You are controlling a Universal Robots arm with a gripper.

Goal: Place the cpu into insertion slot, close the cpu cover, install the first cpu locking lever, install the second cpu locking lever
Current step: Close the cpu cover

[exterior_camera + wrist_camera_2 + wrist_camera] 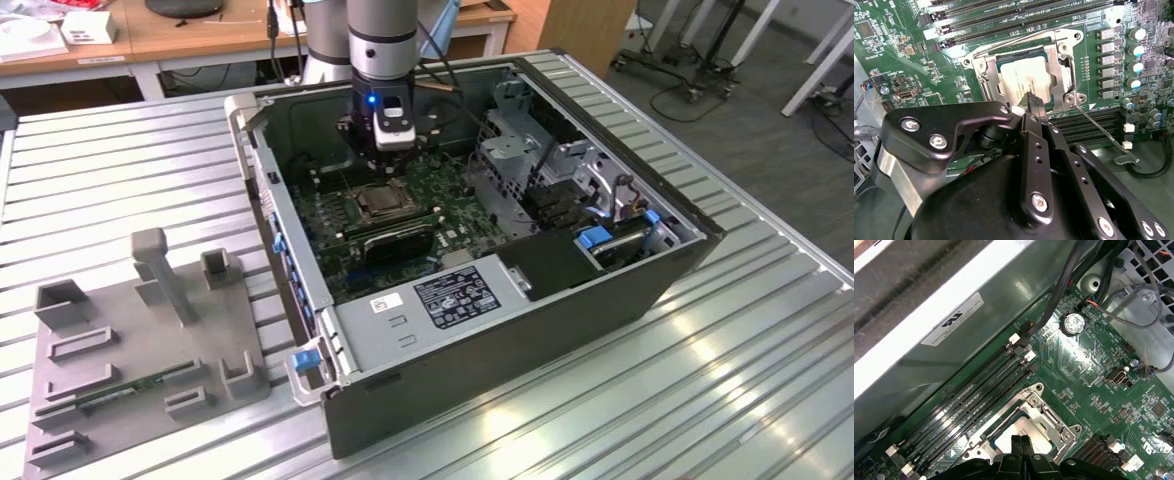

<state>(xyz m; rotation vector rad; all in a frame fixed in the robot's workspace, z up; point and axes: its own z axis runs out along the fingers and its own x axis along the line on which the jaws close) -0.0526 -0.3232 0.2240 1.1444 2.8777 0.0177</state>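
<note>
The cpu lies flat in the insertion slot on the green board, its grey top showing through the window of the cpu cover, which lies down over it. My gripper is shut with nothing between its fingers, and its tips are at the socket's near edge, just over the cpu's rim. In the first wrist view the gripper meets the cpu inside the cover. One wire lever angles away from the socket's corner. A second lever runs along the far side.
Long black memory slots flank the socket on both sides. The case's metal wall and cables stand close by. A drive cage and a power supply fill the case. A grey fixture tray lies on the table.
</note>
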